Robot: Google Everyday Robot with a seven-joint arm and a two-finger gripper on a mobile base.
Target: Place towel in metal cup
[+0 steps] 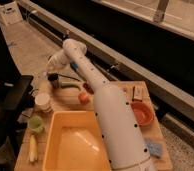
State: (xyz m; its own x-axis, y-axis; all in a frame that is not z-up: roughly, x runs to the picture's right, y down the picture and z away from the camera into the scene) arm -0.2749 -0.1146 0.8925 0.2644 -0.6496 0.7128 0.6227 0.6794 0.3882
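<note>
The metal cup [53, 80] is small and dark. It stands at the far left back corner of the wooden table [125, 89]. My white arm [105, 105] reaches up across the table, bends at the elbow [73, 48] and comes down to the left. The gripper [52, 68] hangs just above the metal cup. The towel does not show as a separate thing; if it is at the gripper, it is hidden.
A white cup [42, 101] and a light green cup [36, 123] stand along the left edge. A yellow tub [72, 142] fills the front. An orange fruit [83, 97], a green vegetable [70, 86], an orange bowl [141, 114] and a blue sponge [154, 147] are around the arm.
</note>
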